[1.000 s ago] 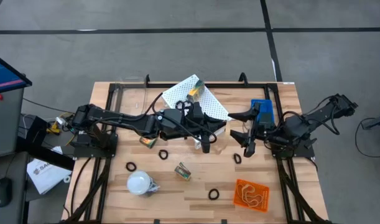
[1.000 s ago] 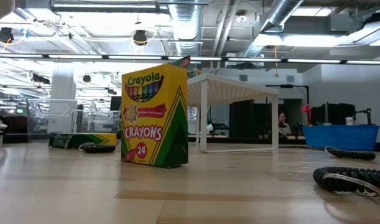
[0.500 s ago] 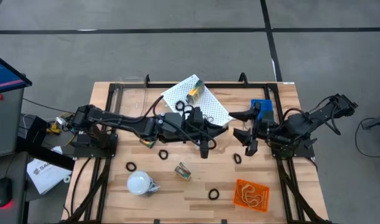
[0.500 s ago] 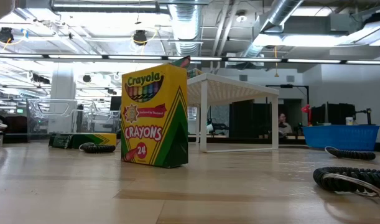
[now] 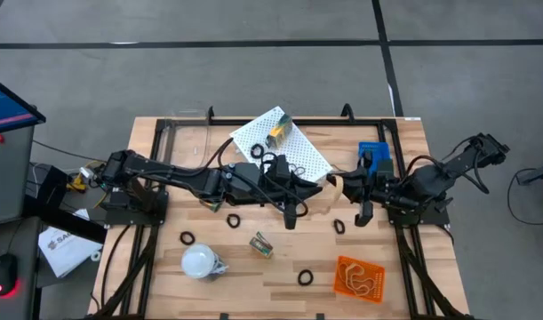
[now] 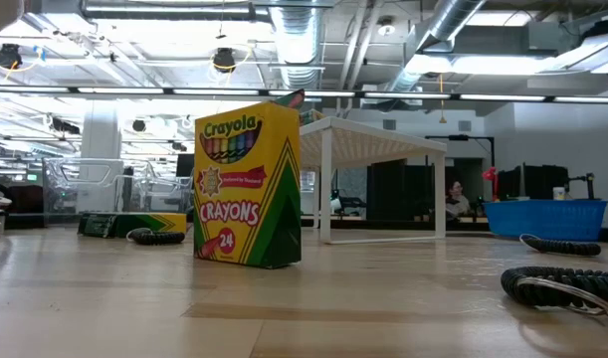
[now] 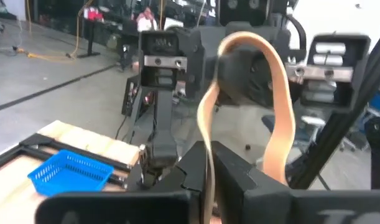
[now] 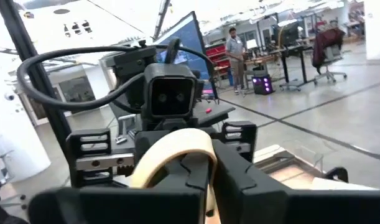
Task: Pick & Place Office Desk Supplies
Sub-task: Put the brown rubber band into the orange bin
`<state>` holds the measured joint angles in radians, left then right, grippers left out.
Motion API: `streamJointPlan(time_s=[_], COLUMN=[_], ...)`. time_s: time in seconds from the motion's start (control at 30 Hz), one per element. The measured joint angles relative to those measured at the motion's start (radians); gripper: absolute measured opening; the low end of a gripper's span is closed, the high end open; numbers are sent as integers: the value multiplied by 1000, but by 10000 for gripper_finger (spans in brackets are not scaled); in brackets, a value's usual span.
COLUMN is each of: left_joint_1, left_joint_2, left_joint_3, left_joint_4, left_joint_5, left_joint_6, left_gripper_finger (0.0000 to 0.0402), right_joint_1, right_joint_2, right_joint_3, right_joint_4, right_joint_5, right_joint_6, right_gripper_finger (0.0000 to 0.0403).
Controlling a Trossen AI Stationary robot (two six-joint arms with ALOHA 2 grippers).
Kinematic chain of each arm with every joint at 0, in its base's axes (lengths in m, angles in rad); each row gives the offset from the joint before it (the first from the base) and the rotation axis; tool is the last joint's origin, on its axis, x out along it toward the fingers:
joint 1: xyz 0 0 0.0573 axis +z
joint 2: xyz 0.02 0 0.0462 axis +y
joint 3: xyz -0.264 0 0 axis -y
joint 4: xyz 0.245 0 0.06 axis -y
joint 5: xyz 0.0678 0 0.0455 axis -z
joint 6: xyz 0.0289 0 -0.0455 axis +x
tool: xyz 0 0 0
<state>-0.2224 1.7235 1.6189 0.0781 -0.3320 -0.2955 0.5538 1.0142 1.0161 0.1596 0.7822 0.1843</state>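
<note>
From above, mid-frame, the left claw (image 5: 317, 197) and right claw (image 5: 344, 188) meet nose to nose, both pinching one tan rubber band (image 5: 330, 190) stretched between them, likely a hand-over above the worktop (image 5: 413, 267).

The low view misses this entirely: only a crayon box (image 6: 248, 185) standing at centre left.

The left wrist view shows the band (image 7: 272, 112) looping up from pressed-together fingers.

The right wrist view shows the band (image 8: 171, 152) arching over its own closed fingers.

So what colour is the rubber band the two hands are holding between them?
Tan. The rubber band shows best in the left wrist view.
</note>
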Motion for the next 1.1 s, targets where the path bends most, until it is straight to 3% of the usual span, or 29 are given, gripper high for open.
streamJointPlan(time_s=[0.3, 0.47, 0.57, 0.77, 0.9, 1.1], left_joint_1=[-30, -36, -36, -36, -28, -25], left_joint_2=[-92, -173, -218, -282, -292, -284], left_joint_3=[0, 1, 1, 1, 1, 1], left_joint_4=[-52, -51, -61, -84, -114, -143], left_joint_5=[34, 34, 33, 33, 26, 25], left_joint_6=[111, 168, 191, 238, 240, 236], left_gripper_finger=[57, 71, 73, 74, 74, 74], right_joint_1=[60, 61, 61, 100, 166, 342], right_joint_2=[-8, -9, -8, -8, -7, 39], right_joint_3=[0, 0, 0, 0, 0, 0], right_joint_4=[-149, -416, -644, -1007, -1037, -947], right_joint_5=[122, 118, 51, -188, -296, -313], right_joint_6=[149, 438, 697, 1146, 1319, 1570], right_gripper_finger=[3, 2, 1, 1, 1, 0])
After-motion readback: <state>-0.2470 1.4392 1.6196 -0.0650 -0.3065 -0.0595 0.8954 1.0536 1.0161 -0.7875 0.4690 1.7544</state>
